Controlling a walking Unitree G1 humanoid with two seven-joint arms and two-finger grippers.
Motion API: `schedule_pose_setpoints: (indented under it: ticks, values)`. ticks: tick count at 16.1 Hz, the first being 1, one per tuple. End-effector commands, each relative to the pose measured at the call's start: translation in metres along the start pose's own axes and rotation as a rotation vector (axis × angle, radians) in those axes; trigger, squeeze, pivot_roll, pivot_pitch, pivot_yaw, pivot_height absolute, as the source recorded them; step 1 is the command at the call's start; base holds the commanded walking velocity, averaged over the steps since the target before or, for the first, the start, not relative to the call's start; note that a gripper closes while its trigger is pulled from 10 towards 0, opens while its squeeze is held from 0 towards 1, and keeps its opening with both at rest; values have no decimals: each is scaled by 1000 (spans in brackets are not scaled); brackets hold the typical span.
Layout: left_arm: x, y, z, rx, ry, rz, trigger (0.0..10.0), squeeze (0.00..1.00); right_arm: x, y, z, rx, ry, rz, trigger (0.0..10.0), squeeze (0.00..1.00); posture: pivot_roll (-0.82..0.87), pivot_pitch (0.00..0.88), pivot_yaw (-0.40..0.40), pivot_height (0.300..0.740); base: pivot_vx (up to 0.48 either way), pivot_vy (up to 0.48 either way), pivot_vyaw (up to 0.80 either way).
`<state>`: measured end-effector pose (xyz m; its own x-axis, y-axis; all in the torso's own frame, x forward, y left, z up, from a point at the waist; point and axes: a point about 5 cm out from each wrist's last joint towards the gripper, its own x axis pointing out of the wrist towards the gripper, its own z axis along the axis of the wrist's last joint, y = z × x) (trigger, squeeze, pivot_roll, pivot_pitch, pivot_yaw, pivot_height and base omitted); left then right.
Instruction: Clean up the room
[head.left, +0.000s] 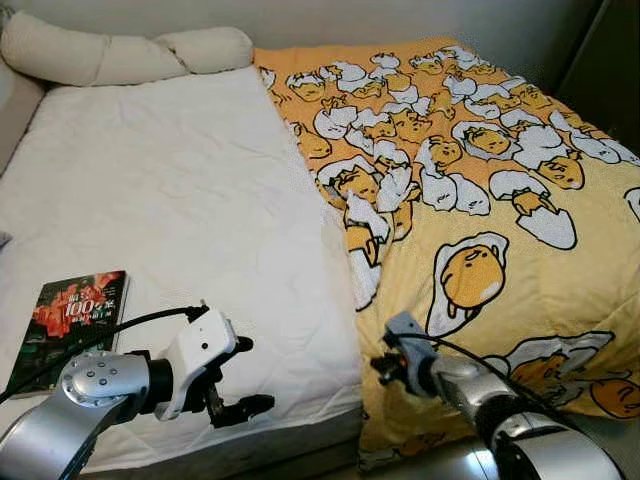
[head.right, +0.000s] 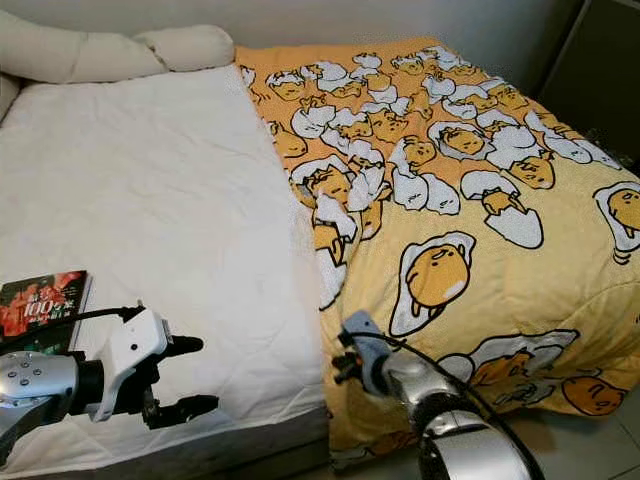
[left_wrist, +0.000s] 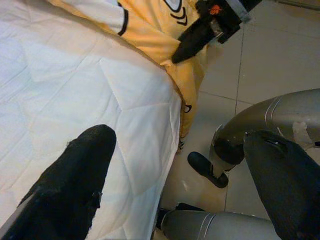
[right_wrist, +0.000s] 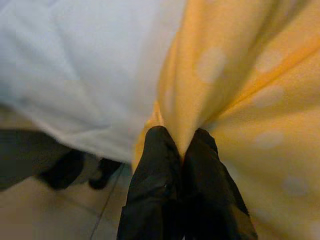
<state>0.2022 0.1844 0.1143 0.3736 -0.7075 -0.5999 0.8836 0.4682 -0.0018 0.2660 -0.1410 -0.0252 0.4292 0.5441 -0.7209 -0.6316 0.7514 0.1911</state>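
A yellow blanket (head.left: 480, 200) with egg-character prints covers the right half of the bed; its left edge is folded back along the middle. My right gripper (head.left: 378, 366) is at the blanket's near left corner by the bed's front edge, shut on a pinch of the yellow fabric (right_wrist: 186, 125). My left gripper (head.left: 243, 375) hovers open over the front edge of the white mattress cover (head.left: 170, 200), holding nothing; its two black fingers (left_wrist: 75, 185) stand wide apart. A dark book (head.left: 70, 315) with red print lies on the sheet at the near left.
A long cream pillow (head.left: 120, 52) lies across the head of the bed. Pale tiled floor (left_wrist: 250, 55) runs along the bed's foot, where my own legs and foot (left_wrist: 207, 170) stand. A dark panel (head.left: 600, 60) rises at the far right.
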Motion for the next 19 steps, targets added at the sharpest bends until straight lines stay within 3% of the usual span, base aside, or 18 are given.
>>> schedule_pose_setpoints:
  ticks: [1,6,10,12,14,16,17,18,19]
  values:
    - [-2,2,3,11,2,6,10000,471,5,14,-5,-5,19,120,0,0,183,0,17,740,0,0,0]
    - [-4,1,2,7,2,2,10000,478,-3,19,-18,-9,36,295,0,0,184,0,5,740,0,0,0]
    - [0,0,1,-2,-3,-2,10000,475,-15,30,-51,-36,107,404,0,0,161,0,-1,740,0,0,0]
    - [5,1,3,3,-13,-2,10000,471,-19,33,-65,-13,112,369,0,0,148,0,-2,740,0,0,0]
    - [8,1,4,8,-21,1,10000,471,-24,47,-92,12,103,344,0,0,144,0,-8,740,0,0,0]
    - [10,2,5,8,-30,12,10000,471,-22,49,-100,10,110,289,0,0,142,0,-13,740,0,0,0]
    - [10,3,3,4,-31,28,10000,471,-18,44,-101,7,101,168,10000,67,139,0,-17,740,0,0,0]
    - [10,5,1,-8,-34,52,10000,471,-17,35,-92,27,47,74,10000,1000,133,0,-18,740,0,0,0]
    - [10,6,0,-12,-35,59,10000,471,-17,33,-89,35,31,55,10000,1000,133,0,-18,740,0,0,0]
